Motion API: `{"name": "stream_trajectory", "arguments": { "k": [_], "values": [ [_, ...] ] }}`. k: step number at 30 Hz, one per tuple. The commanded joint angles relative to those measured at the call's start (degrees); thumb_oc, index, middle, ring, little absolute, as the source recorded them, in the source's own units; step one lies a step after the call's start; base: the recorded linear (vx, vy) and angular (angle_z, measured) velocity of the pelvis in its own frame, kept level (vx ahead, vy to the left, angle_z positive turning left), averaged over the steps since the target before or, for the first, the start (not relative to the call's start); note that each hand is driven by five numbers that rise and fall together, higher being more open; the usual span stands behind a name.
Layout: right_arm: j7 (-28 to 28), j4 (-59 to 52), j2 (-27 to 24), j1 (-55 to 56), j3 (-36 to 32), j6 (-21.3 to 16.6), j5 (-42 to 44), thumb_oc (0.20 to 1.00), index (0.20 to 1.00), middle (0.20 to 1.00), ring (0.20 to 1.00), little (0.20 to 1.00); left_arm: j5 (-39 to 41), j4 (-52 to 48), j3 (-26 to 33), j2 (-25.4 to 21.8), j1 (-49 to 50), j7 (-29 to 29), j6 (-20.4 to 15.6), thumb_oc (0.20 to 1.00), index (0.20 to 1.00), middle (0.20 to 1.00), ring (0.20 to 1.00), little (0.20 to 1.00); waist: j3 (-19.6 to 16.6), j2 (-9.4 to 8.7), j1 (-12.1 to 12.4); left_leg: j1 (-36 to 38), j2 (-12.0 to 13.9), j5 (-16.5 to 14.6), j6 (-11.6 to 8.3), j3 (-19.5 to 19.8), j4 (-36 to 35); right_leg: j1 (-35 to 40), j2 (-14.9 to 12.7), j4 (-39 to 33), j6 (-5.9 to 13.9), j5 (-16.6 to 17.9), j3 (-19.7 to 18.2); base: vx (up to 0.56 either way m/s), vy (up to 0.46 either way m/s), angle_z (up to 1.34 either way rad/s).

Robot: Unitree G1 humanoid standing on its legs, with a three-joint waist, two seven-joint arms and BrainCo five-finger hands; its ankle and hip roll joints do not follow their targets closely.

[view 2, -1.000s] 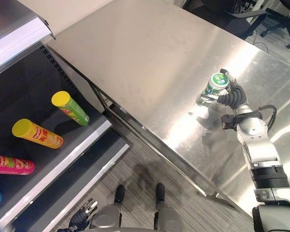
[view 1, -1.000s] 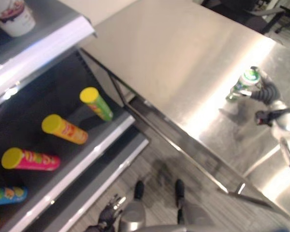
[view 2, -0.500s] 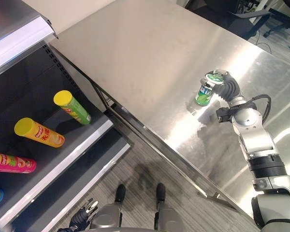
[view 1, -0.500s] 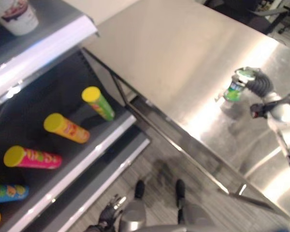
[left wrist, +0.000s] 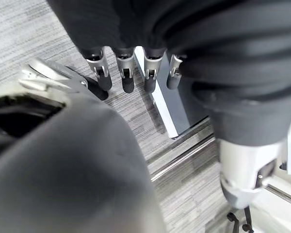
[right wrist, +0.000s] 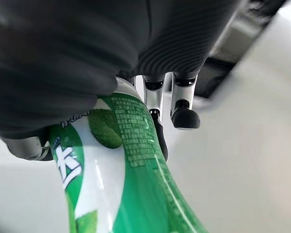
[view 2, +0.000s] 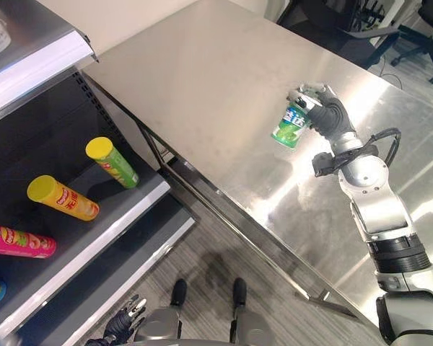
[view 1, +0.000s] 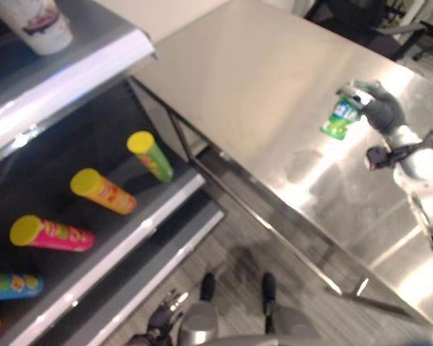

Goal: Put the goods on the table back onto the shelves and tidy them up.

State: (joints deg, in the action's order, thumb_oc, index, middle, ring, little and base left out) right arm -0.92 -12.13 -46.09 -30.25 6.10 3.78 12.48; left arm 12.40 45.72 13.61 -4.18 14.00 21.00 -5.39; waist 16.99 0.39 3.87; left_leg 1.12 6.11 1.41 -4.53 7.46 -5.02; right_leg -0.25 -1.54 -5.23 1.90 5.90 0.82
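Right hand [view 2: 325, 109] curled round a green and white bottle [view 2: 289, 125], gripping it near the top, tilted, lifted clear above the steel table [view 2: 202, 79]. No contact between bottle and table. In the right wrist view, fingers [right wrist: 183, 114] wrapped on the bottle's side.

Beside the table, a shelf [view 2: 94, 216] with cans standing upright: a green can [view 2: 112, 162] nearest the table, then an orange can [view 2: 62, 199], then a pink can [view 2: 18, 242]. A white cup [view 1: 42, 26] on the upper shelf board.

Left hand [left wrist: 121, 68] well above the floor, fingers straight and relaxed, holding nothing.
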Motion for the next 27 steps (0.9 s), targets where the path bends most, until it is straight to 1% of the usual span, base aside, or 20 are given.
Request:
{"name": "stream_trajectory", "arguments": {
  "k": [1,2,3,4,6,7,8,10,13,16,17,18,19,20,21,23,24,25,26,27],
  "values": [
    [-3.5,-6.9,1.2,-7.9,2.4,-2.6,0.8,0.200,0.200,0.200,0.200,0.200,0.2,0.5,-0.3,-2.3,-0.1,-0.6,-0.7,1.000,1.000,1.000,1.000,1.000,-7.3,-1.27,1.0,2.4,0.7,0.9,3.03,-4.3,0.0,-0.4,-5.1,0.2,0.21,-0.2,-1.7,-0.01,-0.043,0.06],
    [-3.5,-7.0,1.3,-8.0,2.5,-2.5,0.8,0.200,0.200,0.200,0.200,0.200,0.2,0.5,-0.2,-2.2,-0.2,-0.6,-0.7,1.000,1.000,1.000,1.000,1.000,-7.2,-1.24,0.8,2.5,0.7,0.9,3.03,-4.3,0.0,-0.3,-5.1,0.2,0.21,-0.3,-1.7,-0.01,-0.074,0.04],
    [-4.4,-8.5,2.3,-12.5,5.4,-2.4,0.3,0.200,0.200,0.200,0.200,0.200,0.3,-0.2,0.1,-2.0,0.4,-0.9,-0.7,1.000,1.000,1.000,1.000,1.000,-8.0,-1.48,1.4,2.9,0.9,1.4,3.05,-4.3,0.0,0.5,-4.9,0.2,0.27,-0.1,-1.4,0.00,-0.047,0.04],
    [-4.4,-8.4,2.3,-12.7,5.5,-2.4,0.3,0.200,0.200,0.200,0.200,0.200,0.2,-0.2,0.2,-2.0,0.4,-0.9,-0.7,1.000,1.000,1.000,1.000,1.000,-7.9,-1.44,1.3,2.9,0.9,1.4,3.05,-4.3,0.0,0.6,-4.9,0.2,0.27,-0.1,-1.4,-0.02,-0.110,0.06],
    [-5.3,-11.4,5.8,-19.9,10.8,-2.7,1.0,0.200,0.200,0.200,0.200,0.200,0.2,0.1,1.1,-1.7,0.3,-1.5,-0.8,1.000,1.000,1.000,1.000,1.000,-9.0,-1.92,2.3,3.5,1.2,2.4,3.20,-4.1,0.0,2.2,-4.6,0.2,0.48,0.2,-1.4,-0.01,-0.125,0.15],
    [-5.7,-10.6,6.4,-22.6,12.5,-3.0,0.4,0.200,0.200,0.200,0.200,0.200,0.0,0.3,1.4,-1.6,0.3,-1.6,-0.9,1.000,1.000,1.000,1.000,1.000,-9.3,-2.01,2.8,3.8,1.5,3.0,3.16,-4.0,0.0,2.7,-4.5,0.2,0.59,0.2,-1.3,-0.01,-0.158,0.32],
    [-5.7,-11.4,7.9,-26.1,15.8,-3.2,0.3,0.200,0.200,0.200,0.200,0.200,-0.1,0.4,2.3,-1.2,0.3,-1.8,-1.1,1.000,1.000,1.000,1.000,1.000,-9.7,-2.38,3.5,4.0,1.8,3.5,3.17,-3.8,0.3,3.4,-4.2,0.2,0.73,0.0,-1.3,-0.02,-0.163,0.34],
    [-6.2,-9.9,9.9,-30.4,18.4,-3.7,-0.2,0.200,0.200,0.200,0.200,0.200,-0.1,-0.1,2.6,-1.1,0.6,-2.1,-1.1,1.000,1.000,1.000,1.000,1.000,-9.9,-2.91,4.8,3.4,2.1,3.7,3.31,-3.2,1.6,4.2,-4.0,0.2,0.88,0.2,-1.2,-0.02,-0.169,0.10],
    [-5.8,-8.6,13.3,-34.0,21.3,-4.9,0.8,0.200,0.200,0.200,0.200,0.200,0.0,-0.7,2.5,-1.0,1.7,-2.1,-1.1,1.000,1.000,1.000,1.000,1.000,-10.2,-3.49,6.8,2.9,2.7,3.6,3.75,-2.4,2.5,4.9,-3.2,0.2,0.90,0.0,-1.0,-0.01,-0.178,0.27],
    [-5.2,-6.5,17.3,-36.7,23.7,-5.5,1.5,0.200,0.200,0.200,0.200,0.200,0.1,-0.7,2.0,-1.5,2.7,-2.4,-1.2,1.000,1.000,1.000,1.000,1.000,-10.3,-3.86,8.7,2.2,3.3,3.2,4.10,-2.8,0.7,5.1,-2.1,0.2,1.01,-0.9,-0.4,-0.03,-0.161,0.09],
    [-5.1,-6.0,18.1,-36.6,23.7,-5.6,1.7,0.200,0.200,0.200,0.200,0.200,0.1,-0.9,1.9,-1.8,2.6,-2.6,-1.1,1.000,1.000,1.000,1.000,1.000,-10.0,-4.24,8.8,1.3,3.5,3.1,3.97,-4.4,0.5,5.1,-2.3,0.2,1.24,-0.7,0.4,-0.06,-0.099,0.18],
    [-5.1,-6.0,18.1,-36.6,23.6,-5.6,1.7,0.200,0.200,0.200,0.200,0.200,0.1,-0.9,1.9,-1.9,2.6,-2.6,-1.1,1.000,1.000,1.000,1.000,1.000,-10.1,-4.32,8.7,1.1,3.4,3.1,3.98,-4.4,0.6,5.0,-2.4,0.2,1.25,-0.7,0.5,-0.02,-0.095,0.44],
    [-5.3,-3.9,18.4,-36.7,23.2,-5.2,0.3,0.200,0.200,0.200,0.200,0.200,-0.2,-1.4,1.4,-2.0,2.2,-2.1,-0.6,1.000,1.000,1.000,1.000,1.000,-10.0,-5.03,8.4,1.5,4.1,3.1,3.09,-10.0,0.9,5.3,-2.6,0.2,1.57,-0.7,2.8,0.01,-0.053,0.68],
    [-5.5,-2.9,20.2,-36.0,22.6,-5.0,0.1,0.200,0.200,0.200,0.200,0.200,-0.6,-1.0,1.1,-1.8,1.9,-2.0,-0.6,1.000,1.000,1.000,1.000,1.000,-10.2,-4.94,8.0,2.3,4.4,2.9,2.58,-12.2,1.9,5.4,-2.8,0.2,1.65,-0.6,4.0,-0.01,-0.049,1.26],
    [-5.4,-1.6,22.0,-36.1,22.3,-4.6,-0.5,0.200,0.200,0.200,0.200,0.200,-0.9,-0.5,0.7,-1.5,1.3,-1.8,-0.6,1.000,1.000,1.000,1.000,1.000,-10.4,-4.78,7.4,3.4,4.1,2.9,1.91,-13.7,4.6,5.4,-2.9,0.2,1.50,-0.3,5.1,-0.04,-0.001,1.45],
    [-5.7,0.4,22.7,-37.1,21.8,-4.2,-2.5,0.200,0.200,0.200,0.200,0.200,-1.1,0.2,0.8,-1.3,0.7,-1.7,-0.8,1.000,1.000,1.000,1.000,1.000,-10.3,-4.54,6.6,3.9,3.7,2.3,1.40,-13.5,7.1,5.6,-3.0,0.2,1.48,-0.3,6.4,-0.06,-0.009,1.14],
    [-5.8,1.9,25.3,-38.1,21.4,-3.9,-3.7,0.200,0.200,0.200,0.200,0.200,-1.3,0.2,0.8,-1.1,-0.2,-1.7,-0.7,1.000,1.000,1.000,1.000,1.000,-10.2,-4.47,6.1,5.0,3.3,2.2,0.66,-15.3,10.8,5.4,-3.4,0.2,1.63,0.5,8.1,-0.09,0.057,0.69],
    [-5.6,2.7,24.7,-38.1,20.5,-3.2,-5.1,0.200,0.200,0.200,0.200,0.200,-1.4,1.5,1.1,-1.1,-0.4,-1.3,-1.0,1.000,1.000,1.000,1.000,1.000,-11.3,-3.52,5.0,7.2,3.3,1.5,1.05,-16.2,5.9,5.0,-3.3,0.2,2.06,0.3,9.4,-0.10,0.059,0.70],
    [-5.6,2.7,24.7,-38.2,20.4,-3.2,-5.1,0.200,0.200,0.200,0.200,0.200,-1.5,1.6,1.1,-1.1,-0.5,-1.2,-1.1,1.000,1.000,1.000,1.000,1.000,-11.3,-3.62,4.9,7.3,3.2,2.1,1.10,-16.1,5.3,4.9,-3.4,0.2,2.05,0.5,9.5,-0.07,0.182,1.35],
    [-5.3,4.2,25.8,-38.1,19.6,-1.9,-5.9,0.200,0.200,0.200,0.200,0.200,-1.4,2.2,1.5,-0.6,-1.0,-1.3,-0.8,1.000,1.000,1.000,1.000,1.000,-12.0,-2.78,4.0,8.1,3.5,2.0,1.26,-18.6,0.0,5.0,-4.4,0.2,2.24,0.2,11.4,-0.03,0.119,1.46]
  ]
}}
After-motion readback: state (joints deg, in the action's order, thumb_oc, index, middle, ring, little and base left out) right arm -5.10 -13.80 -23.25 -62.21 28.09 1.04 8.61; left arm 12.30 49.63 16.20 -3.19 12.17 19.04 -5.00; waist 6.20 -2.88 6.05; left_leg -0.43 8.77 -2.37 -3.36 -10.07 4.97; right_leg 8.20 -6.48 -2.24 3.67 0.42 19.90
